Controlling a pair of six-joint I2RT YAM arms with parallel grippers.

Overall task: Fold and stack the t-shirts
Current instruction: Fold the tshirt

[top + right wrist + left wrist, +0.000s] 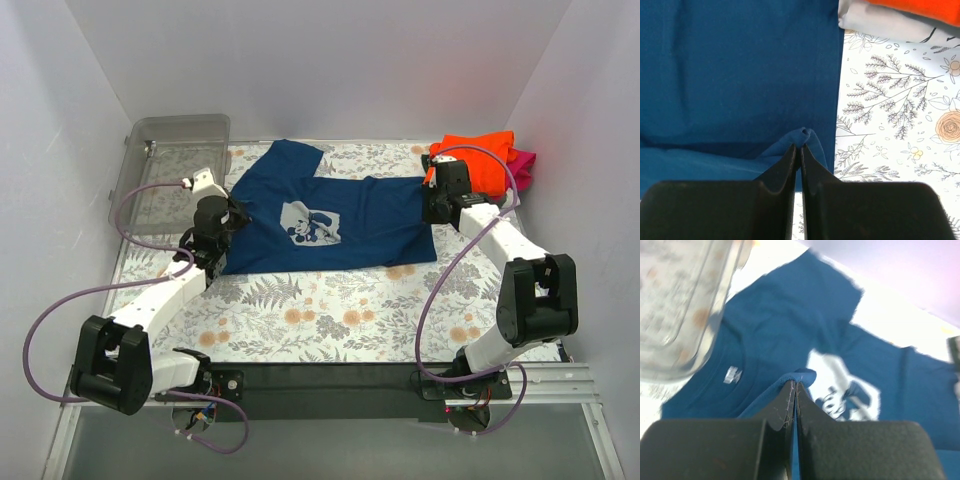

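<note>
A navy blue t-shirt (330, 210) with a pale grey cartoon print lies spread across the middle of the floral table. My left gripper (222, 222) is shut on the shirt's left edge; the left wrist view shows a pinched blue fold (800, 376) at the fingertips. My right gripper (436, 205) is shut on the shirt's right hem; a blue fold (805, 135) bunches between the tips. A folded orange shirt (478, 160) sits at the back right on a magenta one (524, 165), with a greyish one (875, 20) beneath.
A clear plastic bin (170, 175) stands at the back left, beside the left gripper. White walls close in the table on three sides. The floral tablecloth (340, 310) lies bare in front of the shirt.
</note>
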